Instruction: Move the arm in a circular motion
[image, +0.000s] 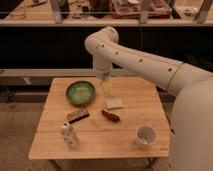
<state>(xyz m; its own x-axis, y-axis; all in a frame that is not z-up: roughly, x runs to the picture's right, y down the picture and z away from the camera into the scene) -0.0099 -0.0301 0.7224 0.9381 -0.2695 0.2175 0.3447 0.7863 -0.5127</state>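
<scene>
Camera view: the arm (142, 62) comes in from the right edge as a thick cream-white tube with small dark dots. It runs up and leftward to a bulbous elbow well above and behind the green bowl (80, 92), then drops straight down. The gripper (106, 88) is the short pale tip, hanging just right of the bowl's rim over the wooden table (137, 92). It carries nothing that I can see. Wide or narrow: cannot tell.

Key relation: the last link is vertical, so any circle would likely sweep in a plane over the tabletop. The bowl is one of the nearest things, right beside the tip on its left. I judge it the main clearance risk if the arc runs low.

Materials and shapes:
- Bowl: round, glossy green, shallow.
- White flat pad (114, 103): right of the bowl and slightly nearer me, soft-looking.
- Dark brown bar (78, 115): in front of the bowl, flat, wrapper-like.
- Reddish-brown oblong item (111, 116): front-right of the bowl, set diagonally.
- Clear plastic bottle (69, 134): further front of the bowl, near the table edge.
- White cup (146, 136): far front-right of the bowl, upright, open top.
- Table: pale plank wood, matte.
</scene>
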